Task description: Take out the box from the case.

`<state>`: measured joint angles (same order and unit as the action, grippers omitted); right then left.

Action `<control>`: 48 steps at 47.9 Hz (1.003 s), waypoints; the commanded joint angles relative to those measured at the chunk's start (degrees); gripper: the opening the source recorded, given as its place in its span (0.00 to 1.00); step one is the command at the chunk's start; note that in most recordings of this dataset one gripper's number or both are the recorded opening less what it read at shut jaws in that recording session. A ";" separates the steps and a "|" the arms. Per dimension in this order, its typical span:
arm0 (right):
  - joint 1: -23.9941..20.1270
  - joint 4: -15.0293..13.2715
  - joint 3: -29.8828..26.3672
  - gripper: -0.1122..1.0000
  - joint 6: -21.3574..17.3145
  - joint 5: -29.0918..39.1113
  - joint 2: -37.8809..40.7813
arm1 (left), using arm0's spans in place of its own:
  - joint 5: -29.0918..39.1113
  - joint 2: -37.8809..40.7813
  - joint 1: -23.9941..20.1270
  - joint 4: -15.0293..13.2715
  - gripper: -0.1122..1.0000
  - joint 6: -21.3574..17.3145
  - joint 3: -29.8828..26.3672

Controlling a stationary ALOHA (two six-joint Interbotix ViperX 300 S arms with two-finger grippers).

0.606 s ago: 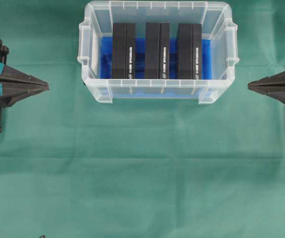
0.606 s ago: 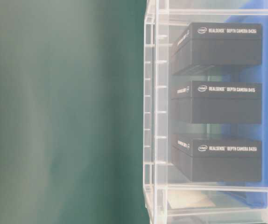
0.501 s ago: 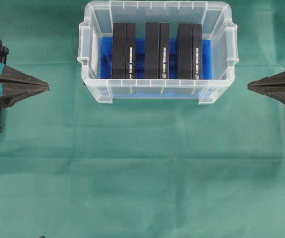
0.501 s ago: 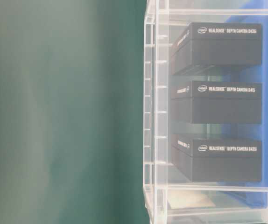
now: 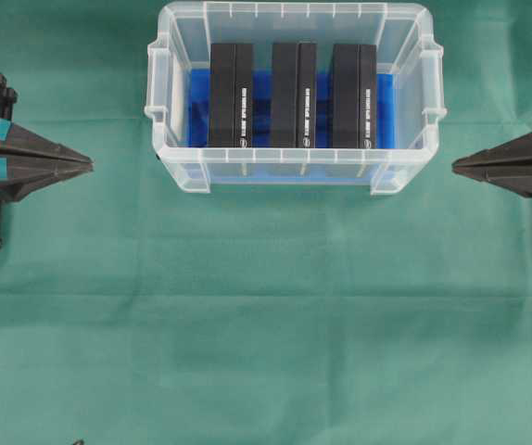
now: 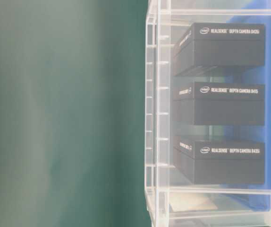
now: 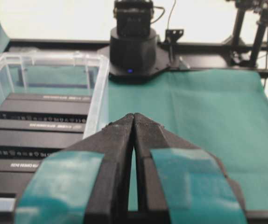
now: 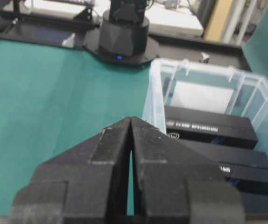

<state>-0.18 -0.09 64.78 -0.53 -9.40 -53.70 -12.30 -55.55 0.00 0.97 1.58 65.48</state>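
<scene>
Left gripper (image 5: 88, 165) has its jaws pressed together, empty, parked well left of the case (image 5: 296, 176). Right gripper (image 5: 455, 167) same story: jaws together, nothing held, sitting just off the case's right end wall and level with its near rim. Both wrist views confirm the fingertips meet with no gap.

Three black boxes stand on edge inside the case, side by side on the blue cloth (image 5: 196, 111): left box (image 5: 231, 95), middle box (image 5: 293, 95), right box (image 5: 353, 95). Small gaps between them, blue visible through. None lifted or tilted. Table-level view shows the printed labels, though it's turned sideways and the case wall blurs things, so I can't say for sure how snug the boxes sit against the far wall.

Step in hand: judging by this, pre-approach. Nothing touched yet; the task is at its start.

Next move needs, I'd say:
- pick a box; task doesn't say which. Right box is nearest the right gripper.
- open the jaws before going in.
- rise over the case rim, then come down from above, since the walls block any side entry.
- straddle the box's narrow top edge, fingers into the gaps beside it.
- lift straight up to clear the rim without dragging a neighbour.
</scene>
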 commanded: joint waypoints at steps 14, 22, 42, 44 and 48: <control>0.00 0.18 -8.88 0.10 -0.09 7.47 0.00 | 5.80 -0.26 0.18 0.18 0.11 0.09 -6.68; 0.00 0.18 -12.57 0.10 -0.09 10.46 0.18 | 10.99 -1.14 0.18 0.18 0.11 0.09 -11.25; 0.00 0.09 -17.14 0.10 -0.09 15.56 1.05 | 18.81 -0.88 0.18 0.53 0.11 0.18 -16.35; 0.00 0.09 -17.31 0.10 -0.18 16.00 1.05 | 18.81 -0.88 0.18 0.44 0.11 0.18 -16.52; 0.00 0.09 -17.75 0.10 -0.18 17.67 0.97 | 20.30 -0.88 0.18 0.44 0.11 0.70 -17.14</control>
<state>-0.09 -0.09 48.87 -0.62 7.38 -52.91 7.21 -56.87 0.00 1.23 2.11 50.27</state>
